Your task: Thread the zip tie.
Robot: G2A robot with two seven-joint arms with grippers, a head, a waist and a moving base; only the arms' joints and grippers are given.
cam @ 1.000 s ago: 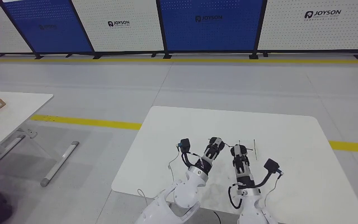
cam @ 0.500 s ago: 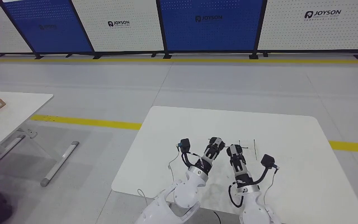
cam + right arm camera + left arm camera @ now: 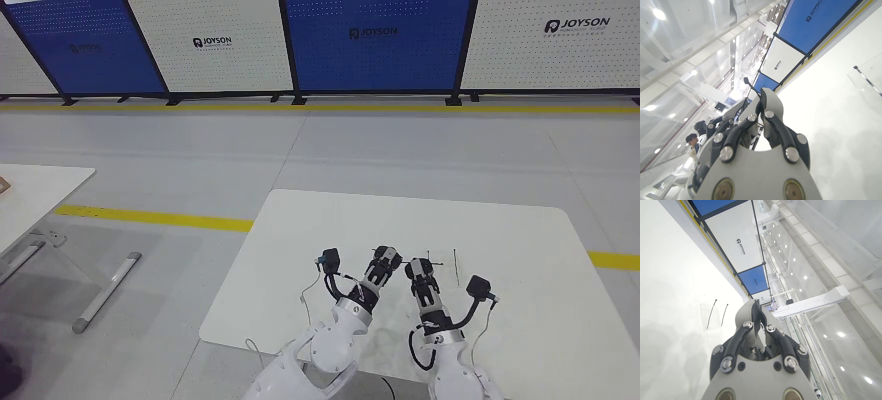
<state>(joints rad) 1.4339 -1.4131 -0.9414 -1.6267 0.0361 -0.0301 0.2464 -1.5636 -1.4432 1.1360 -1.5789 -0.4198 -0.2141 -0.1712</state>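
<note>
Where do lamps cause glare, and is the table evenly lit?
Left wrist view: ceiling lamps show as bright spots; the loose zip ties lie dark against the table. Right wrist view: one lamp flares; the held zip tie in the right gripper shows as a dark outline. Top view: table evenly lit, no glare.

The right gripper (image 3: 419,266) has swung in close beside the left gripper (image 3: 385,257)
</note>
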